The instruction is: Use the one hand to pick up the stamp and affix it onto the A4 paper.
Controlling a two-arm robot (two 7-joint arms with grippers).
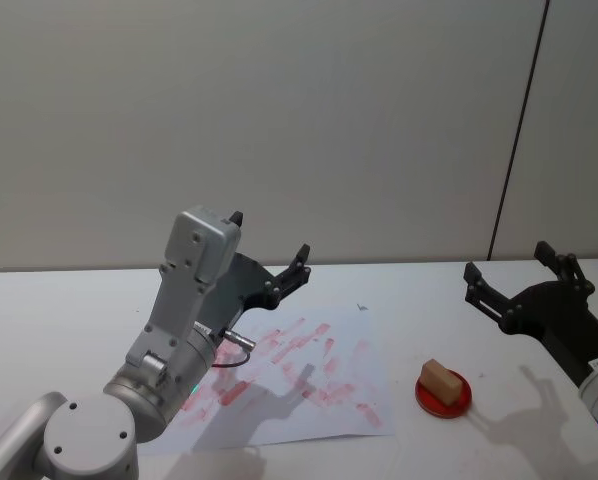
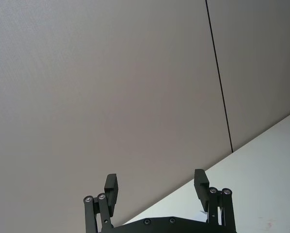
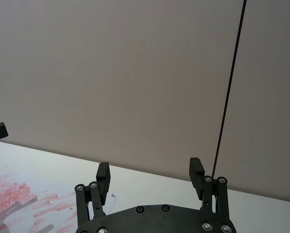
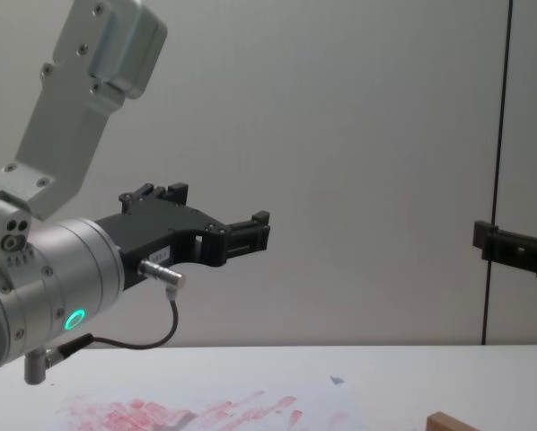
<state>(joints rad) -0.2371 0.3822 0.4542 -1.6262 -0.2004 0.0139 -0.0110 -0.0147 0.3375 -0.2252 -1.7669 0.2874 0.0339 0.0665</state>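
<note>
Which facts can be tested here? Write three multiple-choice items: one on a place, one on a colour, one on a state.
1. The stamp lies: A on the bare tabletop; B on the red dish; C on a shelf.
2. The prints on the A4 paper are: A blue; B red-pink; C black.
3. The right gripper is: A shut on the stamp; B shut, empty; C open, empty.
Key: B, the block sits on the dish beside the paper; B, the smears are red-pink; C, its fingers stand apart with nothing between.
</note>
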